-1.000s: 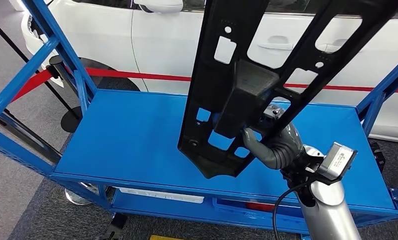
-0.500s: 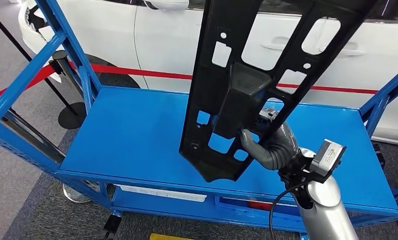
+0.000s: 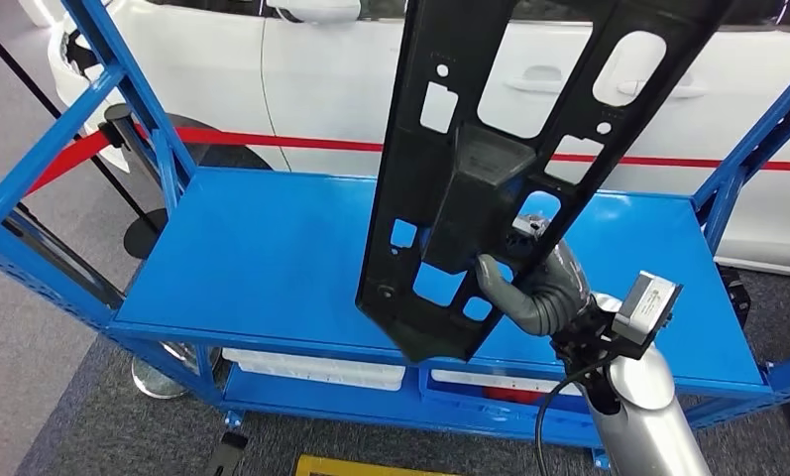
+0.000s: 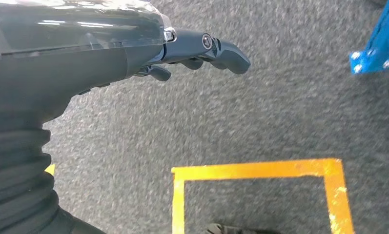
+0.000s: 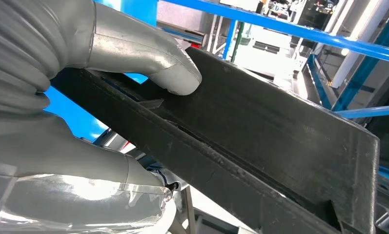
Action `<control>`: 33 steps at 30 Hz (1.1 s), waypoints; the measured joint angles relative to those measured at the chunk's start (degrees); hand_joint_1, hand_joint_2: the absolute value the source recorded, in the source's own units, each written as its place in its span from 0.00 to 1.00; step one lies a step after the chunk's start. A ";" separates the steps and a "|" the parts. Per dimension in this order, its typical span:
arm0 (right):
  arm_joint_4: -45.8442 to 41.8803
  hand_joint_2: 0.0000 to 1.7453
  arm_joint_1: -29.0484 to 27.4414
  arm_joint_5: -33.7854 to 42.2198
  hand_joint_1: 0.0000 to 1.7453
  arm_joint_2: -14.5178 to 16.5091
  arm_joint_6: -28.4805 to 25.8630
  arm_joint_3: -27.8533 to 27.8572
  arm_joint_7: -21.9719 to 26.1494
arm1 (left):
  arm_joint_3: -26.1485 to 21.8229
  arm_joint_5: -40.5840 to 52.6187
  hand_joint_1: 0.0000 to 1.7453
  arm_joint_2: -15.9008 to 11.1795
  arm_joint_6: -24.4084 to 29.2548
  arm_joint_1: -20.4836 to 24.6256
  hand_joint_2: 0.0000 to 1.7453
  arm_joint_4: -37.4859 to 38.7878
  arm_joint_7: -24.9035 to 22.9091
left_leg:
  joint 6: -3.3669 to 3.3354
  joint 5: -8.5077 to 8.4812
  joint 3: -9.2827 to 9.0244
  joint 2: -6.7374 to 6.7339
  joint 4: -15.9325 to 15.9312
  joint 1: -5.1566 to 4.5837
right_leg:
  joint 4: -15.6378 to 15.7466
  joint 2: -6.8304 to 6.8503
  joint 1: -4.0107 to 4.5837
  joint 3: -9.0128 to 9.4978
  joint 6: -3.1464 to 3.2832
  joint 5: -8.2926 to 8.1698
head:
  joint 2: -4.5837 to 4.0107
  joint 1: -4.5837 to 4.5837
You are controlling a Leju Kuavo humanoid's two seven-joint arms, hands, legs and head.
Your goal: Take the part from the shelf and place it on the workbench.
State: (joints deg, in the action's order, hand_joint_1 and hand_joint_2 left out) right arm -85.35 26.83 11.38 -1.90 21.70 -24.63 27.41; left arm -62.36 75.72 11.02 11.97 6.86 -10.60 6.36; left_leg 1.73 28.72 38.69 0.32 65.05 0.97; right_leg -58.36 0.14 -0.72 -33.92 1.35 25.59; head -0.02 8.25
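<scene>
Part (image 3: 490, 178), a long black plastic panel, is held by the right hand (image 3: 534, 288) above the blue workbench (image 3: 262, 268). The hand grips its lower portion, thumb (image 5: 170, 68) pressed on one face and the rest wrapped behind. The panel is flat and pierced with rectangular and rounded cutouts, with a raised boxy block near its middle. Its long axis runs nearly upright, lower end just over the bench's front edge, possibly not touching. The left hand (image 4: 202, 51) hangs over grey carpet, fingers loosely curled, holding nothing.
</scene>
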 joint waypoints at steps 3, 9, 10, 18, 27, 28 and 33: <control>-0.01 1.00 -0.19 0.03 1.00 -0.01 -0.10 0.00 -0.04 | 0.00 0.17 0.00 -0.02 -0.26 -0.01 1.00 0.01 -0.01 | 0.28 5.57 2.19 -0.02 9.48 0.02 | -0.23 0.08 0.40 -2.09 0.33 -1.43 | 0.00 0.01; -0.73 1.00 -0.43 0.04 1.00 -0.04 -0.62 0.07 -0.46 | 0.01 0.63 0.00 -0.24 -0.67 0.33 1.00 0.00 -0.17 | -1.39 1.30 -10.18 0.01 -7.03 -0.65 | -0.46 0.02 0.90 -4.68 -0.58 -4.18 | 0.00 -0.01; -0.85 1.00 -0.46 0.04 1.00 -0.05 -0.68 0.08 -0.49 | 0.02 0.68 0.00 -0.25 -0.70 0.33 1.00 0.00 -0.19 | -1.70 1.08 -10.08 0.02 -7.35 -0.85 | -0.35 0.06 0.86 -4.74 -0.92 -4.62 | 0.00 -0.01; -1.20 1.00 -0.88 0.07 1.00 -0.58 -0.79 0.23 -0.60 | 0.02 1.13 0.00 -0.18 -0.79 0.32 1.00 0.03 -0.36 | -3.52 -4.53 -4.89 -0.71 -7.94 -0.31 | -14.73 -0.21 -0.13 -8.70 -3.20 6.82 | 0.00 -0.02; -1.93 1.00 -1.20 0.16 1.00 -0.96 -1.10 0.88 -0.49 | 0.11 1.61 0.00 -0.12 -0.88 0.42 1.00 0.04 -0.72 | -0.61 -9.11 -0.48 -0.68 -7.43 0.00 | 0.54 -0.40 -0.12 4.73 -2.26 3.73 | 0.00 0.02; -1.93 1.00 -1.20 0.18 1.00 -0.96 -1.12 0.96 -0.50 | 0.11 1.61 0.00 -0.13 -0.88 0.39 1.00 0.03 -0.77 | -0.27 -8.98 -0.15 -0.65 -7.40 0.09 | 0.78 -0.26 -0.15 4.32 -1.74 3.16 | 0.00 0.03; -2.08 1.00 -1.26 0.20 1.00 -0.96 -1.24 1.11 -0.55 | 0.11 1.61 0.00 -0.14 -0.87 0.29 1.00 0.03 -1.02 | 0.43 2.88 4.03 -0.57 6.57 0.25 | 1.20 0.07 -0.06 0.57 0.03 -0.36 | 0.00 0.05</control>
State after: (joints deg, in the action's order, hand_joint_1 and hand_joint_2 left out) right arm -87.43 25.57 11.58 -2.86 20.46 -23.52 26.86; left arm -62.25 77.33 10.88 11.10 7.15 -10.57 5.34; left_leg 2.16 31.60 42.72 -0.24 71.63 1.22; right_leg -57.16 0.21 -0.79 -33.35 1.38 25.24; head -0.02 8.30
